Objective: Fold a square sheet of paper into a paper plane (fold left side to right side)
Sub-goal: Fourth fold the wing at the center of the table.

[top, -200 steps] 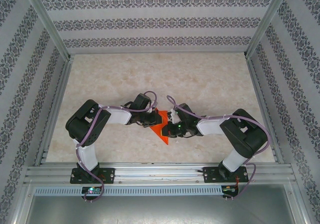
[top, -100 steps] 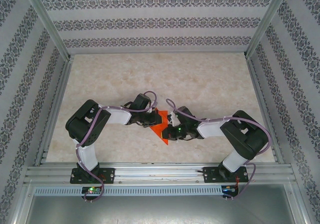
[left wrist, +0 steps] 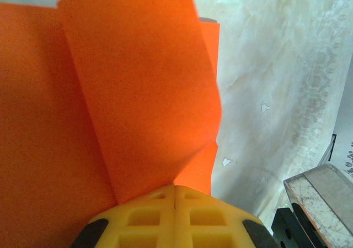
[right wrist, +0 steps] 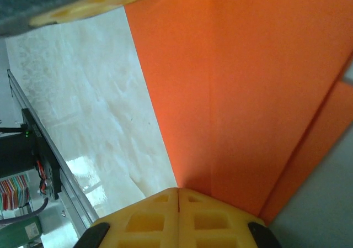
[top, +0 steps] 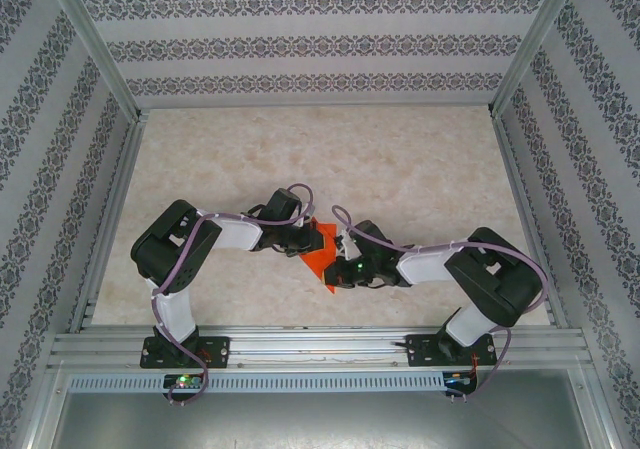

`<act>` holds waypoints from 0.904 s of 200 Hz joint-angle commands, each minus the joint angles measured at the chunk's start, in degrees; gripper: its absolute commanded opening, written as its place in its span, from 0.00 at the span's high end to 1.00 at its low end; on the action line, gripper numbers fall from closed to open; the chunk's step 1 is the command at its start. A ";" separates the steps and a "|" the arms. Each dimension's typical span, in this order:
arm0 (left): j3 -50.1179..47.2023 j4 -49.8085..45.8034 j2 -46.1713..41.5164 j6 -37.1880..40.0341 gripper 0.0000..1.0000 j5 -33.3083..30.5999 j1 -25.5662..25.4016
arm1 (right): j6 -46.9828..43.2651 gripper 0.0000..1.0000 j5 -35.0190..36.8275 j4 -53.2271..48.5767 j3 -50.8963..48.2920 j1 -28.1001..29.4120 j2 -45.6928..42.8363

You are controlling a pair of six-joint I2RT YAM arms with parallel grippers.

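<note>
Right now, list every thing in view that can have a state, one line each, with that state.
square sheet of paper: partly folded into a pointed shape, creased, one flap lifted and curling, held between both arms.
left gripper: fingers shut together, pinching the paper's lifted flap.
right gripper: fingers shut together, pressing the paper along a crease.
</note>
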 commanded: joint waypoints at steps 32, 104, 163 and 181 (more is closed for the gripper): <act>-2.38 -5.73 1.85 0.01 1.00 -4.78 1.59 | 1.41 1.00 -0.41 -6.49 -3.79 2.24 -1.61; -2.51 -6.11 1.45 0.16 1.00 -4.89 1.77 | 2.39 1.00 -0.80 -6.86 -6.11 3.11 -3.54; -3.04 -5.32 0.80 -0.47 1.00 -4.89 1.77 | 2.15 1.00 -1.88 -10.07 -6.07 3.02 -8.69; -3.38 -4.71 0.39 -0.92 1.00 -4.74 1.77 | 1.57 1.00 -2.43 -11.79 -5.65 2.05 -12.66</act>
